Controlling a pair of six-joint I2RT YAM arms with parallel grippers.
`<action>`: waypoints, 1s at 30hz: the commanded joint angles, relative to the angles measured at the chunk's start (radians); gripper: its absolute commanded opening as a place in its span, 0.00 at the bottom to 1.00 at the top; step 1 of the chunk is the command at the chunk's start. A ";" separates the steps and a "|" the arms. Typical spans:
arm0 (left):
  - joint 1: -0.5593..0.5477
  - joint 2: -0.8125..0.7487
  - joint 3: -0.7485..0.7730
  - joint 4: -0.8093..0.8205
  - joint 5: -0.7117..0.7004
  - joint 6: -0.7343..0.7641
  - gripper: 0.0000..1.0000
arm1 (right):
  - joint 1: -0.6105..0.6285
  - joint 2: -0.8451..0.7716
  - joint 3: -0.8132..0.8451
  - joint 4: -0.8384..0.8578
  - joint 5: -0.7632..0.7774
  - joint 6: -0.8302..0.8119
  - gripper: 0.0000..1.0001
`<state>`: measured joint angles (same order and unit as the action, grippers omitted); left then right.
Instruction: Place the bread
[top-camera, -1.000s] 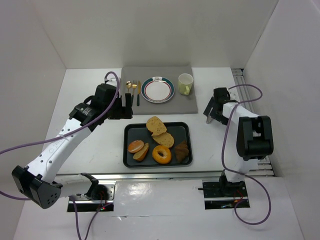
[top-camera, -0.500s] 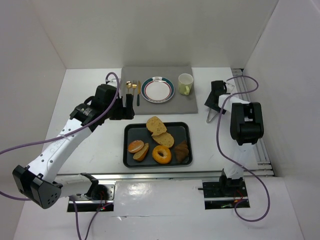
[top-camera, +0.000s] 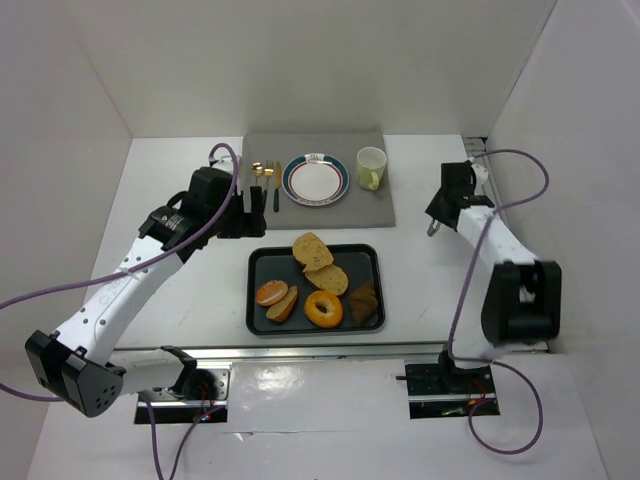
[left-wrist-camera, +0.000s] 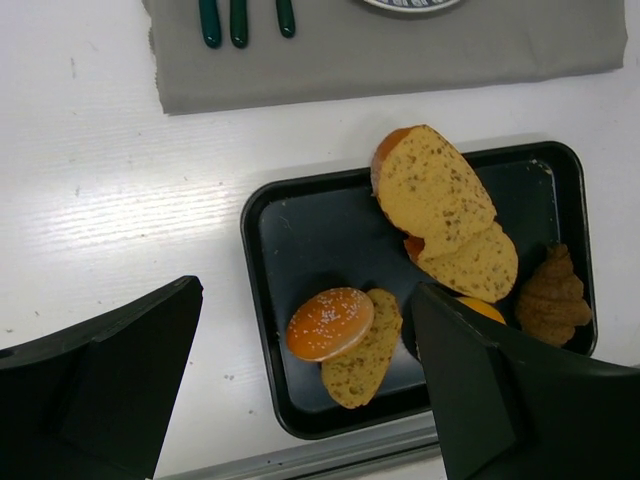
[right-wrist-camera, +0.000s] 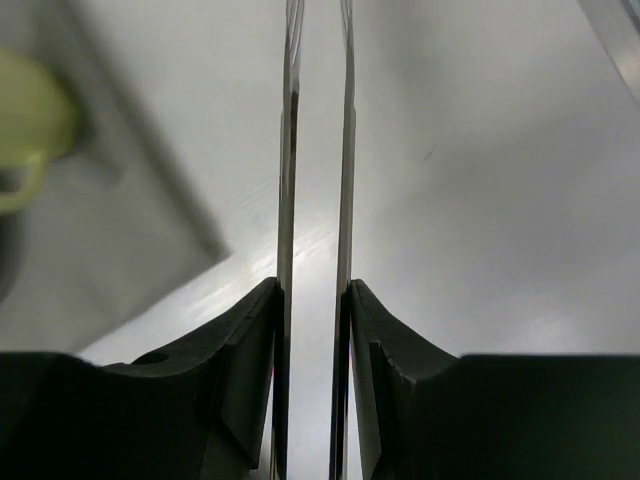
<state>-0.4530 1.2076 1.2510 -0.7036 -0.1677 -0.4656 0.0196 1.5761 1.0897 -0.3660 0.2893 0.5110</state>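
Observation:
Several breads lie in the black tray (top-camera: 260, 265): three seeded slices (top-camera: 313, 250), a sesame bun (top-camera: 271, 293), a bagel (top-camera: 323, 309) and a croissant (top-camera: 364, 300). My left gripper (top-camera: 250, 215) hangs open above the tray's left end; in its wrist view the bun (left-wrist-camera: 329, 324) and a slice (left-wrist-camera: 365, 350) lie between the wide black fingers (left-wrist-camera: 110, 380), untouched. My right gripper (top-camera: 455, 195) is right of the grey mat, shut on metal tongs (top-camera: 437, 228). In the right wrist view both tong arms (right-wrist-camera: 289, 150) press against the finger pads, with a narrow gap between them.
A grey mat (top-camera: 380, 205) at the back carries a white plate (top-camera: 315, 180), a pale green cup (top-camera: 371, 167) and cutlery (top-camera: 265, 175). White walls close in the table on three sides. A metal rail (top-camera: 480, 150) runs along the right edge.
My right gripper has closed on the tongs, squeezing their arms together, and the right arm has swung its elbow outward to the right. The left arm has not moved.

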 joint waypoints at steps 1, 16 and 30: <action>0.020 0.004 0.050 0.023 -0.045 0.038 0.99 | 0.032 -0.259 -0.076 -0.132 -0.133 -0.003 0.40; 0.114 0.046 0.094 0.023 -0.016 0.048 0.99 | 0.614 -0.487 -0.019 -0.402 -0.420 0.043 0.52; 0.114 0.017 0.045 0.032 -0.007 0.048 0.99 | 0.576 -0.355 -0.060 -0.286 -0.480 0.004 0.56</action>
<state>-0.3435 1.2518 1.3025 -0.7010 -0.1829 -0.4423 0.6125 1.2083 1.0267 -0.7227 -0.1513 0.5404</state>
